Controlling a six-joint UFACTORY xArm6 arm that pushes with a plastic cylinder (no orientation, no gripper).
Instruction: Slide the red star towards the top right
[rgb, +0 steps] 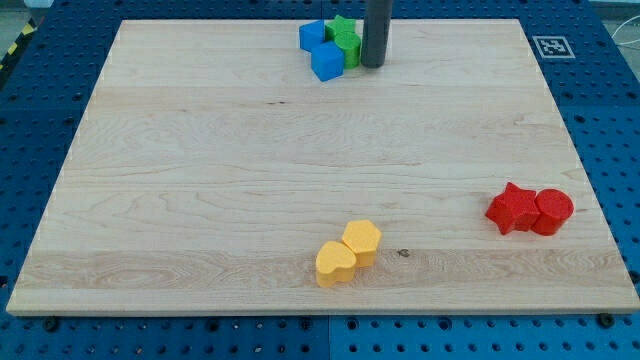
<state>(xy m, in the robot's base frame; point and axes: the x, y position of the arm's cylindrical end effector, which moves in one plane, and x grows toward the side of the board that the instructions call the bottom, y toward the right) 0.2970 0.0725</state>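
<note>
The red star (512, 209) lies near the view's right edge of the wooden board (200, 180), low on the board. A red cylinder (552, 211) touches it on its right. My tip (373, 65) is at the view's top centre, far from the red star, just right of a cluster of green and blue blocks.
The cluster at the top has a green star (342, 29), a green block (351, 48), a blue block (312, 36) and a blue cube (326, 62). A yellow hexagon (362, 241) and a yellow heart (336, 263) touch near the bottom centre. A marker tag (551, 46) sits off the board's top right corner.
</note>
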